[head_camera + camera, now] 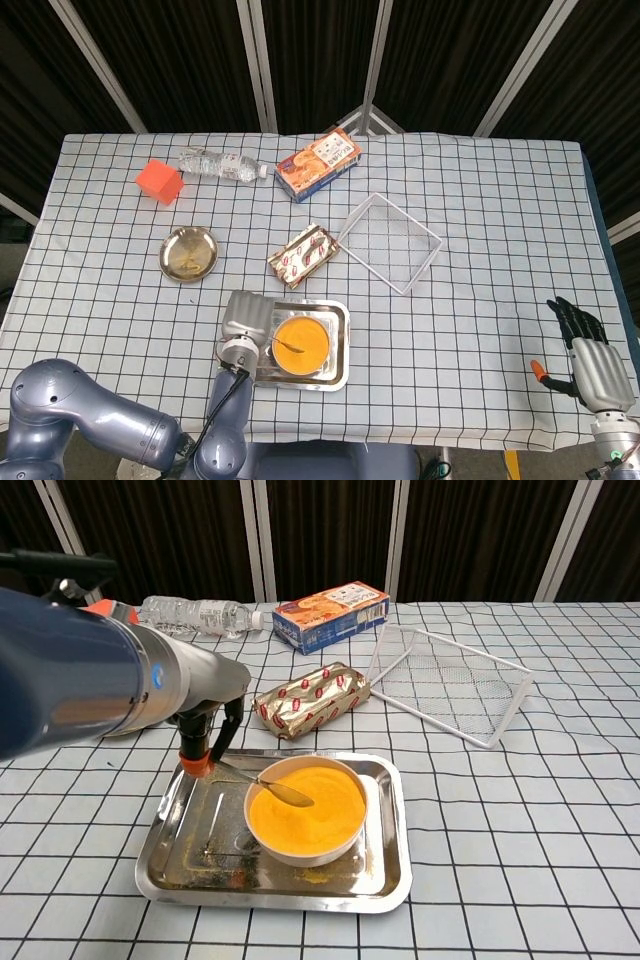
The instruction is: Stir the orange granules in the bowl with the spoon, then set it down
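A white bowl (306,851) of orange granules (312,812) stands in a steel tray (190,855) near the table's front edge; from the head view the bowl (301,343) shows at the tray's middle. A metal spoon (275,791) lies slanted with its bowl on the granules and its handle running left over the rim. My left hand (247,322) holds the spoon's handle at the tray's left side; in the chest view the hand (200,720) shows above the tray. My right hand (587,357) hangs open off the table's right front corner, holding nothing.
Behind the tray lie a foil snack packet (311,698), a wire basket (452,691), a biscuit box (331,615) and a plastic bottle (195,611). A small metal dish (188,252) and an orange cube (159,180) sit to the left.
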Controlling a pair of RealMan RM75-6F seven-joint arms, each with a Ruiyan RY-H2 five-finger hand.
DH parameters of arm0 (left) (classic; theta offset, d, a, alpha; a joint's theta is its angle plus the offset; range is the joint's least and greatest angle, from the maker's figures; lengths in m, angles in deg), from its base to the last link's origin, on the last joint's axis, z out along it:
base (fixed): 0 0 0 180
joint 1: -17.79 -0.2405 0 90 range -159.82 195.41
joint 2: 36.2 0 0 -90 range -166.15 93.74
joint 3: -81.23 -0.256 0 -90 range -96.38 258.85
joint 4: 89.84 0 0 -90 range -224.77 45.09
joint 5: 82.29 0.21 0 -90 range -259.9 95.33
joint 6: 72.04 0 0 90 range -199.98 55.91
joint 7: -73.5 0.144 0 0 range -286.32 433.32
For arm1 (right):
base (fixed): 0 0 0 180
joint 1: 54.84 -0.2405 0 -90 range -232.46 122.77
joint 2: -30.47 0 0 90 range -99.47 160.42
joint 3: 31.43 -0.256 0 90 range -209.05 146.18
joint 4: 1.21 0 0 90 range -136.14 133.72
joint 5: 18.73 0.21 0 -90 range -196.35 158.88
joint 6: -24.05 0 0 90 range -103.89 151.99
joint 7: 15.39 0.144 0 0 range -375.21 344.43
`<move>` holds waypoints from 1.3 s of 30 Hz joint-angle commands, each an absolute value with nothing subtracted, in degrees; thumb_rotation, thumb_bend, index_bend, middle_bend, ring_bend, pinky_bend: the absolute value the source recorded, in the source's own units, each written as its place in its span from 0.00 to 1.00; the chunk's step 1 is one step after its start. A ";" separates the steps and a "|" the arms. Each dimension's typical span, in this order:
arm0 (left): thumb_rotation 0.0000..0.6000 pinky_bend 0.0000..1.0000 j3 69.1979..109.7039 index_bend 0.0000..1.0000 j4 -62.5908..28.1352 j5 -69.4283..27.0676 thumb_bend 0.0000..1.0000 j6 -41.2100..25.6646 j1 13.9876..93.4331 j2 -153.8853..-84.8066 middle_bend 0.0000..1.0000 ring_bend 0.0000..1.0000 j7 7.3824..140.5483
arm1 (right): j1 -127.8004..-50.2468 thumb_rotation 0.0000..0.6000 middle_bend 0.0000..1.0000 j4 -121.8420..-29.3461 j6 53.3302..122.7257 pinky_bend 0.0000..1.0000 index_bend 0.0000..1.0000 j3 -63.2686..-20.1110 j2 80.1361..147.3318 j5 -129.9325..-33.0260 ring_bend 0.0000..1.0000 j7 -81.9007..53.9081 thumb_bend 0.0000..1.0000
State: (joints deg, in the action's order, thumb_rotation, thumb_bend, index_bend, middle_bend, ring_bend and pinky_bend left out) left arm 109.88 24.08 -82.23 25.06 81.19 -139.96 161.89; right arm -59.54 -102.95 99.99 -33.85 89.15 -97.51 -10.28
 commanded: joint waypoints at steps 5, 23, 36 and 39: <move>1.00 1.00 109.13 0.85 24.16 -82.53 1.00 25.11 82.05 -139.55 1.00 0.98 161.49 | -59.54 1.00 0.00 -102.96 99.95 0.00 0.00 -33.82 89.15 -97.49 0.00 -10.37 0.36; 1.00 1.00 87.94 0.85 11.03 -44.54 1.00 25.66 75.39 -135.91 0.99 0.98 140.80 | -59.50 1.00 0.00 -103.12 99.84 0.00 0.00 -33.70 89.02 -97.52 0.00 -10.30 0.36; 1.00 1.00 88.91 0.84 1.23 -48.58 1.00 17.03 66.69 -127.12 0.99 0.98 128.63 | -59.56 1.00 0.00 -103.42 99.47 0.00 0.00 -33.66 88.81 -97.31 0.00 -10.04 0.36; 1.00 1.00 89.76 0.84 -2.42 -49.80 1.00 13.43 65.75 -127.06 0.99 0.98 126.31 | -59.57 1.00 0.00 -103.58 99.37 0.00 0.00 -33.64 88.79 -97.18 0.00 -10.15 0.36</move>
